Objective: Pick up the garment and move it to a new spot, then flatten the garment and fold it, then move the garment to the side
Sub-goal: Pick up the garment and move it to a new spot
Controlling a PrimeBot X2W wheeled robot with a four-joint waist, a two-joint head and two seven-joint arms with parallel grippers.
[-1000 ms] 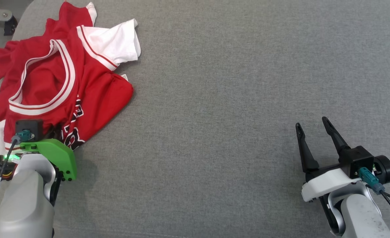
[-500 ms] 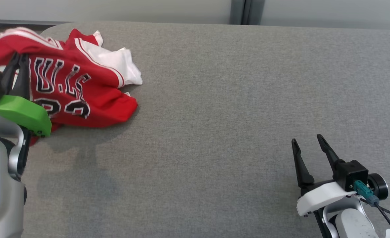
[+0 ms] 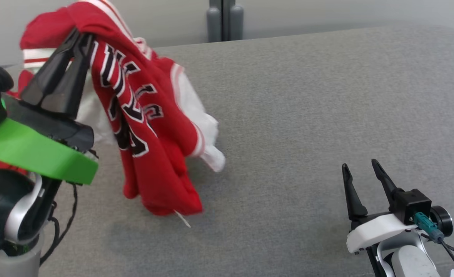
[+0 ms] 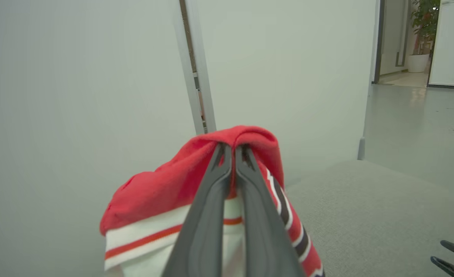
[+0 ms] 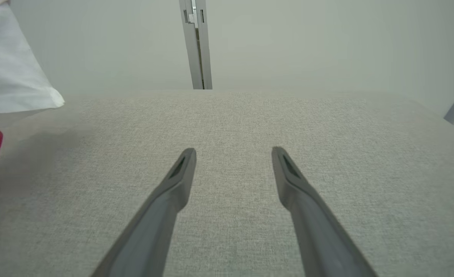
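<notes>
So the left gripper (image 3: 82,35) is up in the air at the upper left of the head view. Its two dark fingers are squeezed right together on a bunched fold of the red basketball jersey (image 3: 161,154), and the left wrist view shows the tips pinched tight with red fabric humped over them. The jersey hangs down from that pinch in a long crumpled drape over the left part of the grey fabric-covered table (image 3: 307,115). The black-and-white lettering runs diagonally down the front, and the white-trimmed bits and a white sleeve flop out toward the middle. The bottom edge is low near the table with a little white tag sticking out, but I honestly can't tell if it's touching the surface or just above it. The green mount (image 3: 34,154) on the left wrist sits big in the foreground. The right gripper (image 3: 359,164) is way over at the lower right, well apart from the jersey. Its fingers are spread wide with nothing between them, low over bare table. A pale wall with a grey vertical post (image 3: 221,19) is behind the far edge.
</notes>
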